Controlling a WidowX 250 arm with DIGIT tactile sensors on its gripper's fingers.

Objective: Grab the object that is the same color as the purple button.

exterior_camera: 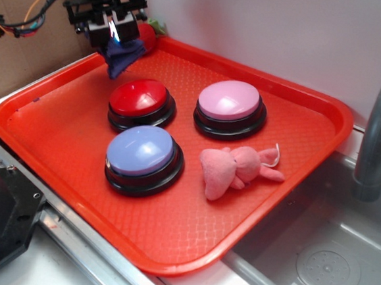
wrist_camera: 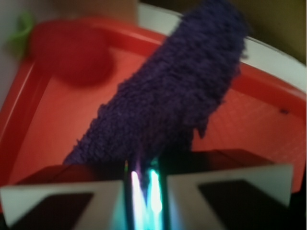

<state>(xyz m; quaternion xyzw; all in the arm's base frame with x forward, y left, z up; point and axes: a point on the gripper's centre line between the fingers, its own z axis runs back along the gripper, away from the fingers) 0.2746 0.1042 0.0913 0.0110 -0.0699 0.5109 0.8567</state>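
The dark purple knitted cloth (exterior_camera: 122, 56) hangs from my gripper (exterior_camera: 113, 36) above the far left corner of the red tray (exterior_camera: 59, 132), its lower end just off the tray floor. In the wrist view the cloth (wrist_camera: 172, 100) stretches away from my gripper (wrist_camera: 142, 179), whose jaws are pressed together on its near end. The purple button (exterior_camera: 141, 153), pale lavender-blue dome on a black base, stands at the tray's front, well apart from the gripper.
A red-domed button (exterior_camera: 140, 99) and a pink-domed button (exterior_camera: 230, 101) stand mid-tray. A pink plush toy (exterior_camera: 234, 169) lies to the right. A red plush strawberry (exterior_camera: 146, 37) sits in the back corner behind the gripper. A grey faucet (exterior_camera: 380, 124) and sink lie right.
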